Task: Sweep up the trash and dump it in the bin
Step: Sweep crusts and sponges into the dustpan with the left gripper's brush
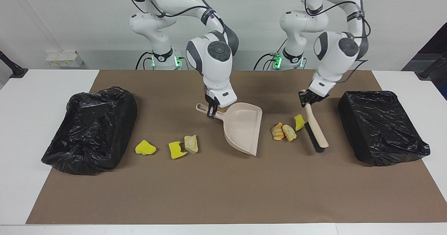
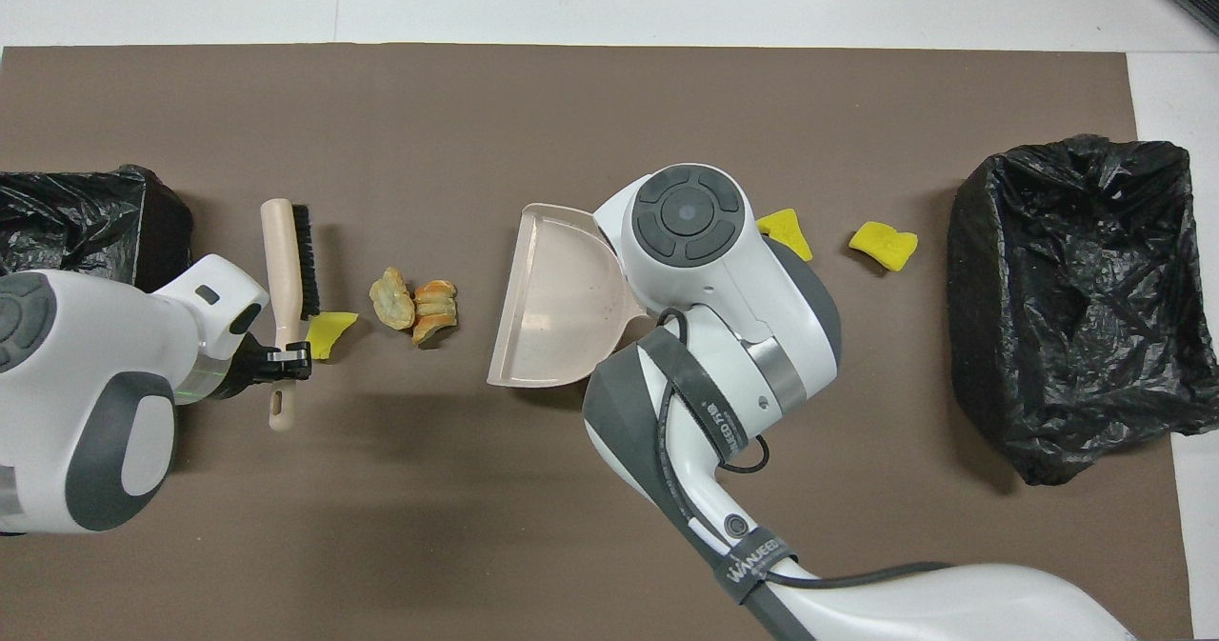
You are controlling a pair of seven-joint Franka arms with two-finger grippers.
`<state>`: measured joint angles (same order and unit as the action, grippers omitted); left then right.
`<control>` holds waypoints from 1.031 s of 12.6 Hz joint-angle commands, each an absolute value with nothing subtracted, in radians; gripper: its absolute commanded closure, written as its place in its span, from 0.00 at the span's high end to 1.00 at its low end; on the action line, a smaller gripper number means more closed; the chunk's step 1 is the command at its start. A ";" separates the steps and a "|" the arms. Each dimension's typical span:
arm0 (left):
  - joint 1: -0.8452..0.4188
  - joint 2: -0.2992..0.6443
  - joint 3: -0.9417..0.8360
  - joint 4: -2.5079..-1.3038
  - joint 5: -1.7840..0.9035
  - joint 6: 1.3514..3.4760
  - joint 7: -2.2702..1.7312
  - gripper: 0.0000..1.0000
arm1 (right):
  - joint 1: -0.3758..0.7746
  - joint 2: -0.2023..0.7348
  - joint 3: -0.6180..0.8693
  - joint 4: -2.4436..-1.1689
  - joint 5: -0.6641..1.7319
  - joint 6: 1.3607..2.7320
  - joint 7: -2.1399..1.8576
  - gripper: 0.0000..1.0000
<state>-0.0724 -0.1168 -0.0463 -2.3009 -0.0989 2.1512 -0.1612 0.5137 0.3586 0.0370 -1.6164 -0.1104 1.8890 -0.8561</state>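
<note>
My right gripper (image 1: 211,111) is shut on the handle of the beige dustpan (image 1: 243,128), whose open mouth faces the left arm's end; in the overhead view (image 2: 557,303) the wrist hides the gripper. My left gripper (image 1: 307,100) is shut on the handle of the beige brush (image 1: 316,134), bristles toward the dustpan. Two orange-brown trash lumps (image 1: 283,132) lie between brush and dustpan, and a yellow scrap (image 1: 298,122) lies against the brush. Two yellow scraps (image 1: 145,147) (image 1: 176,150) and a tan chunk (image 1: 191,144) lie toward the right arm's end.
A black-bagged bin (image 1: 90,130) stands at the right arm's end of the brown mat, also in the overhead view (image 2: 1081,308). A second black-bagged bin (image 1: 380,126) stands at the left arm's end, close beside the brush.
</note>
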 commanded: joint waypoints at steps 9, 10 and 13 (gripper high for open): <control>-0.201 -0.130 -0.060 -2.447 -0.106 2.296 -0.262 0.00 | 0.555 0.388 0.048 -1.651 -0.199 2.009 -0.881 0.00; -0.204 -0.129 -0.061 -2.445 -0.106 2.309 -0.296 0.00 | 0.551 0.391 0.048 -1.651 -0.199 2.014 -0.879 0.00; -0.288 -0.069 -0.061 -2.445 -0.107 2.368 -0.348 0.00 | 0.549 0.400 0.048 -1.649 -0.199 2.036 -0.868 0.00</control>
<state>-0.2294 -0.1025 -0.0730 -2.4321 -0.0996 2.3062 -0.2998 0.5633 0.3989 0.0385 -1.6419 -0.1796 2.0042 -0.8630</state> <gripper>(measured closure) 0.731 0.674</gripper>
